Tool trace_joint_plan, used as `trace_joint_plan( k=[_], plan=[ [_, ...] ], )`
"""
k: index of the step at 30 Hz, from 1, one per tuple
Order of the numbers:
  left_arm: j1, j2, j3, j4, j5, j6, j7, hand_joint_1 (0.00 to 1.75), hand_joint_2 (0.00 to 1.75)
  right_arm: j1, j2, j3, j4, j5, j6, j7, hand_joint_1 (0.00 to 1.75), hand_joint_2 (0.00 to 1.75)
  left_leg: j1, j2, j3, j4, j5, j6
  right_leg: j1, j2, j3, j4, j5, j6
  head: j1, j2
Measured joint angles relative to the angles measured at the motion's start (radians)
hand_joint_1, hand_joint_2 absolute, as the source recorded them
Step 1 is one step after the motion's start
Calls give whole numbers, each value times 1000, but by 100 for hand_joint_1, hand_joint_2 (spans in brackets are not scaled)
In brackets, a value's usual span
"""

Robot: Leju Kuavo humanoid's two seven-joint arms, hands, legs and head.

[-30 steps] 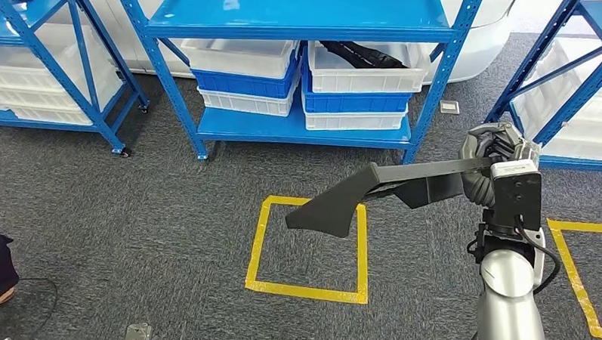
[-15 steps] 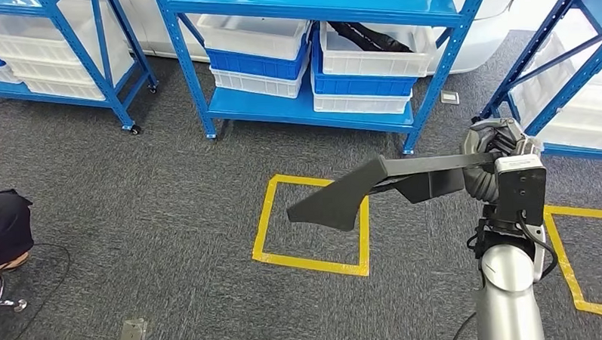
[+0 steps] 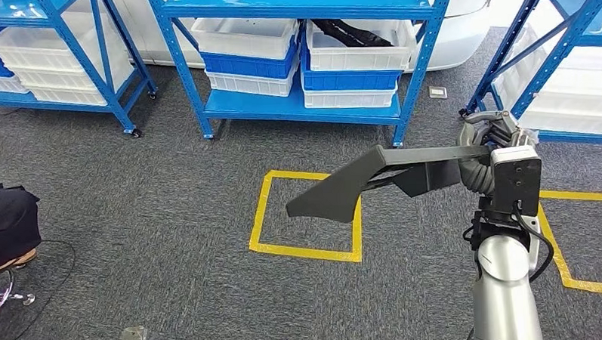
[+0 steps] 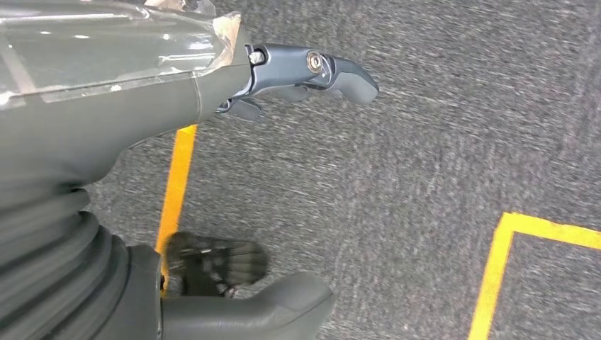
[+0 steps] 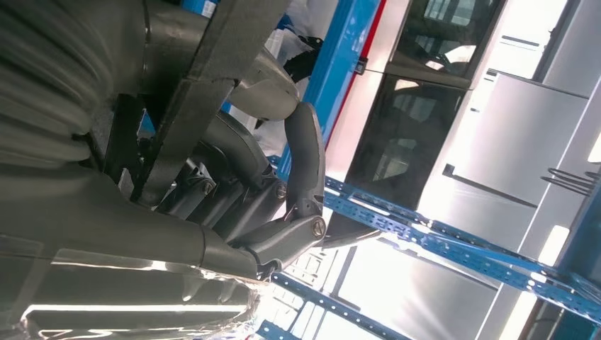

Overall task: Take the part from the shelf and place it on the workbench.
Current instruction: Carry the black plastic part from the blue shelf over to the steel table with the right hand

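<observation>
your right hand [image 3: 488, 150] grips the long black plastic part [image 3: 374, 179], holding it level above the yellow floor square [image 3: 305, 215], while your left hand's [image 4: 142, 113] fingers hang apart, holding nothing.

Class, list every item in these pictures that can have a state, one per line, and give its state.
Long dark grey plastic part: held off the floor, roughly level.
Right robot hand: grips the part's end.
Left robot hand: holds nothing, fingers apart.
White plastic bin on the blue shelf: holds a dark part.
Yellow tape square: nothing standing inside it.
</observation>
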Motion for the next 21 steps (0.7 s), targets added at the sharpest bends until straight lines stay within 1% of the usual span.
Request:
trace_joint_plan(
  k=[5,7,8,9,10,11,12,13,14,15,16,17,18,19,20,21],
  plan=[
    [0,0,0,0,0,0,0,0,175,0,0,0,0,0,0,0,175,175,0,0,0,3,1,0,0,0,-1,0,0,0,0,0],
    [0,0,1,0,0,0,0,0,175,0,0,0,1,0,0,0,175,175,0,0,1,12,8,0,0,0,-5,1,3,1,0,0],
    [0,0,1,0,1,0,-1,0,175,0,0,0,4,0,0,0,175,175,0,0,29,-17,26,1,0,1,-13,5,6,3,0,0],
    [1,0,2,0,1,0,-2,0,175,0,0,0,6,0,0,0,175,175,1,0,68,-63,46,3,0,1,-21,10,8,5,-1,0],
    [1,1,2,0,1,0,-3,0,175,-2,0,0,8,0,0,0,175,175,-1,-1,123,-136,58,10,2,0,-31,16,11,8,0,0],
    [1,2,3,0,2,0,-5,0,175,-5,2,1,11,0,0,0,175,175,-4,-2,173,-211,70,20,2,0,-41,21,16,15,0,0],
    [1,2,4,0,3,0,-6,0,175,-9,4,2,12,1,0,0,175,175,-5,-1,197,-260,75,36,4,1,-55,37,10,23,0,0],
    [2,2,5,0,5,0,-8,0,175,-15,7,4,16,4,-1,1,175,175,-7,-1,205,-293,81,52,3,2,-98,118,-23,32,1,0],
    [3,2,8,0,7,1,-10,0,175,-19,9,6,20,10,-3,3,175,175,-6,-1,195,-300,93,62,-1,3,-134,195,-55,40,1,0],
    [3,0,9,0,8,1,-11,0,175,-23,10,7,24,18,-6,6,175,175,-3,-2,187,-306,105,67,-4,4,-161,258,-83,47,2,0],
    [4,-1,11,0,9,1,-12,0,175,-25,10,9,29,28,-9,9,175,175,-2,-6,178,-304,111,64,-9,5,-164,283,-92,56,3,0],
    [4,-2,12,0,10,1,-12,0,175,-28,11,11,31,36,-11,11,175,175,-1,-11,174,-302,114,59,-14,7,-126,219,-67,66,3,0],
    [4,-3,12,0,10,1,-12,0,175,-32,11,14,34,42,-13,13,175,175,-1,-16,169,-297,116,54,-20,17,-86,144,-46,75,3,0],
    [4,-3,12,0,10,1,-12,0,175,-37,12,17,37,46,-13,15,175,175,-2,-21,163,-291,118,49,-22,26,-54,83,-28,77,3,0],
    [3,-2,12,0,10,1,-13,0,175,-40,12,20,39,48,-13,17,175,175,-4,-25,156,-287,122,42,-22,33,-38,48,-18,75,2,0],
    [4,-1,12,0,10,1,-14,0,175,-43,13,22,42,49,-14,18,175,175,-5,-30,149,-285,127,35,-20,37,-36,37,-16,70,2,0]
  ],
)
